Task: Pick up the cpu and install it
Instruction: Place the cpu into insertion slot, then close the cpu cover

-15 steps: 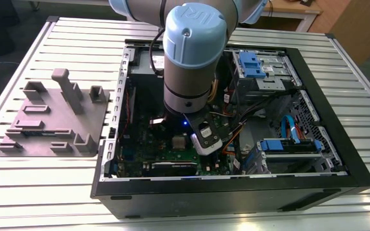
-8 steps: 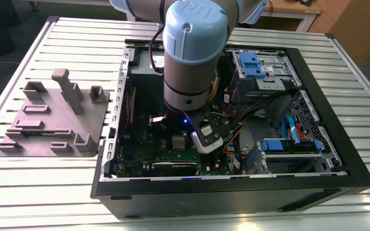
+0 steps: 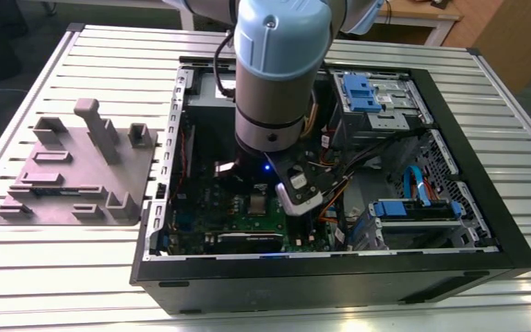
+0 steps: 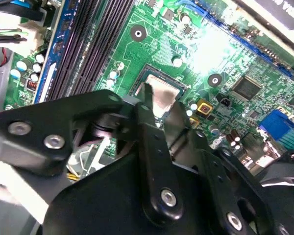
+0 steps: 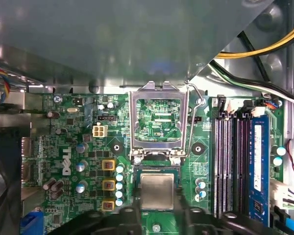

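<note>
Inside the black, open-sided computer case (image 3: 339,283), which stands on the slatted aluminium table (image 3: 25,277) with a grey moulded fixture tray (image 3: 72,173) at its nine o'clock in the exterior view, the pale blue-and-grey robot arm (image 3: 279,62) hangs over the green motherboard (image 5: 63,147). Step in hand, as judged: picking up the chip, with the lift still to come. The cpu (image 5: 157,191), a small flat square chip with a silver-grey metal top, lies within the dark square socket and looks level with the board in both wrist views. The hinged silver load plate (image 5: 159,92) stands swung open just beside the socket, on the side away from the tool, and the dark memory slots (image 5: 230,161) run alongside. The black tool (image 4: 160,108) straddles the chip closely; whether it clamps the chip or merely stands against it cannot be told. Finishing this step calls for a firm grip on the chip's edges, and for a straight lift out of the socket, clear of the raised plate.
</note>
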### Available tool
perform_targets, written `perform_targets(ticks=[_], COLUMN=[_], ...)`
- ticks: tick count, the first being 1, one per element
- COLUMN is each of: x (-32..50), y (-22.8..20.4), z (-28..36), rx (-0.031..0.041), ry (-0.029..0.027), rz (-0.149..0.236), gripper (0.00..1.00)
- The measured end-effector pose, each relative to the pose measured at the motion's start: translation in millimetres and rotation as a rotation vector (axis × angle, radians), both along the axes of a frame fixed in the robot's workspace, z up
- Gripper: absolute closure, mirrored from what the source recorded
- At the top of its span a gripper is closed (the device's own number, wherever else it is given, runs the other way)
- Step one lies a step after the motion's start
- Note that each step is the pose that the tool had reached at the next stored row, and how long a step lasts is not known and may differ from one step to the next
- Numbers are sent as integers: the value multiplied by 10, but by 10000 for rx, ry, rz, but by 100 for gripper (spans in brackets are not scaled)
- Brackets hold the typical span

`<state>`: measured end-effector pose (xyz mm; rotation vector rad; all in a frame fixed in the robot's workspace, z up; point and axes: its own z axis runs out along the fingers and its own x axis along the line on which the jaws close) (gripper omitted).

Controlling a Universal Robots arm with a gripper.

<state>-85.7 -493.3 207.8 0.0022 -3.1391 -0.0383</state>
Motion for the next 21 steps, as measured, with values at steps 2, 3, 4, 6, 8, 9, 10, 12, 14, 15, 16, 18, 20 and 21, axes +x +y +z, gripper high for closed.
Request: perform_targets(ticks=[2, 3, 4, 6, 8, 9, 10, 12, 14, 15, 16, 18, 20, 21], x=[0, 0, 0, 0, 0, 0, 0, 0, 0, 0, 0, 0, 0, 0], y=[0, 0, 0, 0, 0, 0, 0, 0, 0, 0, 0, 0, 0, 0], z=[2, 2, 3, 3, 3, 4, 3, 4, 3, 3, 3, 3, 3, 3], rx=[2, 2, 1, 0, 0, -1, -1, -1, 0, 0, -1, -1, 0, 0], ry=[1, 1, 2, 3, 4, 4, 5, 5, 10, 14, 15, 15, 16, 16], rz=[0, 0, 0, 0, 0, 0, 0, 0, 0, 0, 0, 0, 0, 0], gripper=[66, 72, 72, 84, 89, 90, 90, 90, 90, 90, 90, 90, 90, 90])
